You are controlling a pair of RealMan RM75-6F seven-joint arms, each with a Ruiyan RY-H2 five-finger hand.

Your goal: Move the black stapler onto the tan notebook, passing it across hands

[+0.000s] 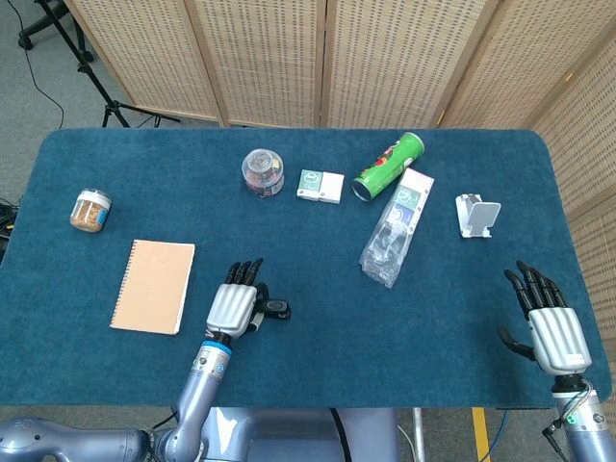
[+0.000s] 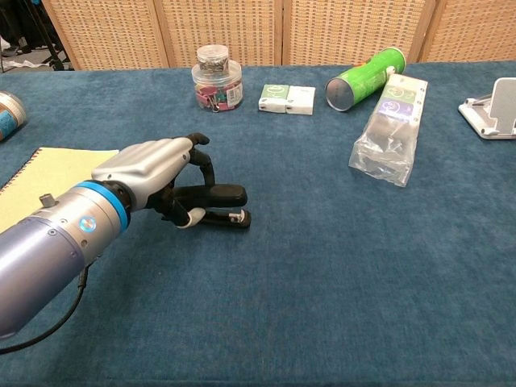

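Note:
The black stapler (image 1: 276,309) (image 2: 224,196) lies on the blue table, right of the tan notebook (image 1: 154,286) (image 2: 48,171). My left hand (image 1: 234,306) (image 2: 150,169) grips the stapler's rear end, with fingers curled over the top and the thumb against its near side. The stapler's front end sticks out to the right, and it still rests on the cloth. My right hand (image 1: 551,324) hovers at the table's front right corner, fingers spread and holding nothing. It appears only in the head view.
At the back stand a clear jar of clips (image 1: 262,171) (image 2: 216,76), a small white box (image 1: 320,186), a green can on its side (image 1: 389,166) and a plastic packet (image 1: 395,231). A white stand (image 1: 476,216) is at the right and a small jar (image 1: 90,210) at the far left.

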